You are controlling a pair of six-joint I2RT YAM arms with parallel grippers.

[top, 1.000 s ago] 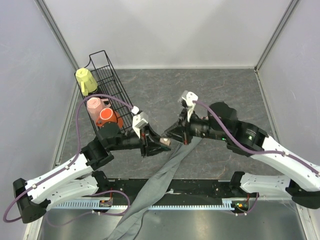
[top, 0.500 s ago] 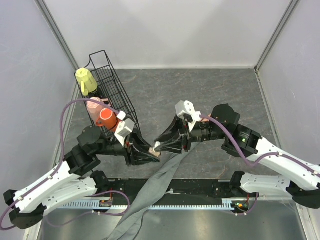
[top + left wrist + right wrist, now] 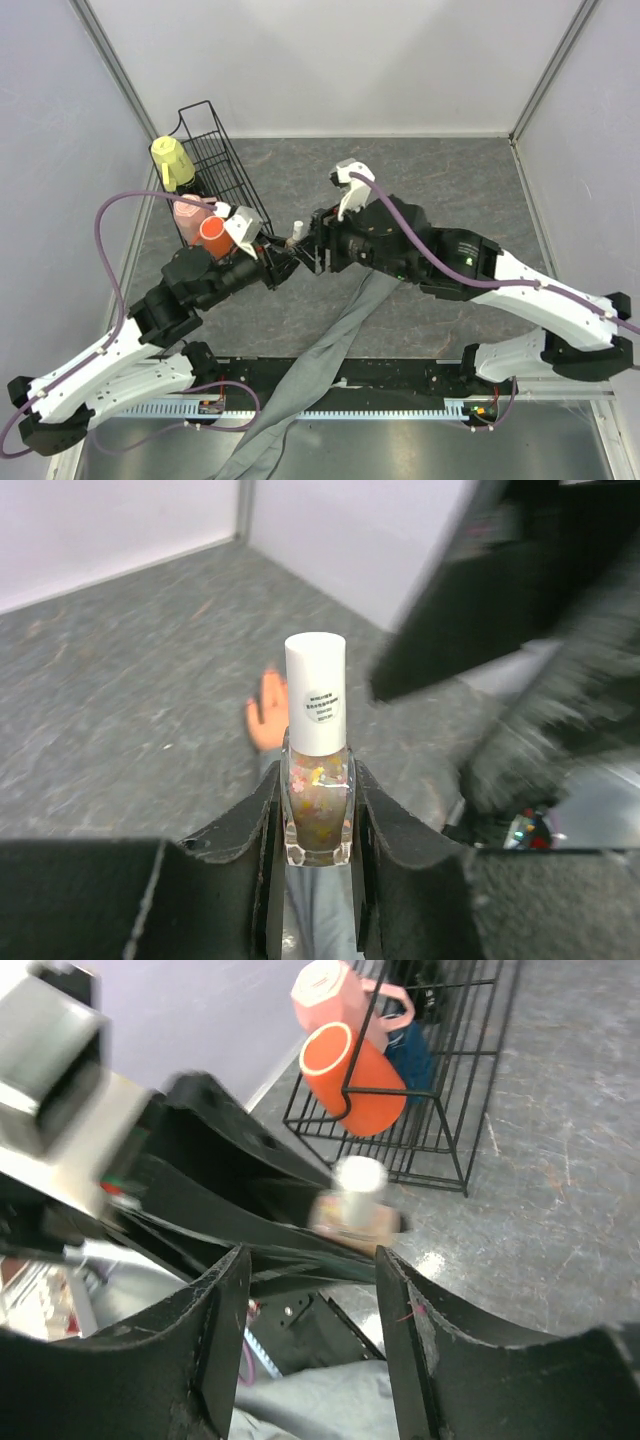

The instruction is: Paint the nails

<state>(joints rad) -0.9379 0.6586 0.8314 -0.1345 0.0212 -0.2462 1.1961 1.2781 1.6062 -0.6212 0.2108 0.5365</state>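
While the left gripper (image 3: 318,852) is clamping the polish bottle (image 3: 317,805), the right gripper (image 3: 310,1258) is hovering nearby. Its jaws are standing apart.

Glossy glass polish bottle (image 3: 318,815), black metal wire rack (image 3: 215,150), grey cloth sleeve (image 3: 345,330)

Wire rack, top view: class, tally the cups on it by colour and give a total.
Yellow cup: 1
Pink cup: 1
Orange cup: 1
Total: 3 cups on the wire rack
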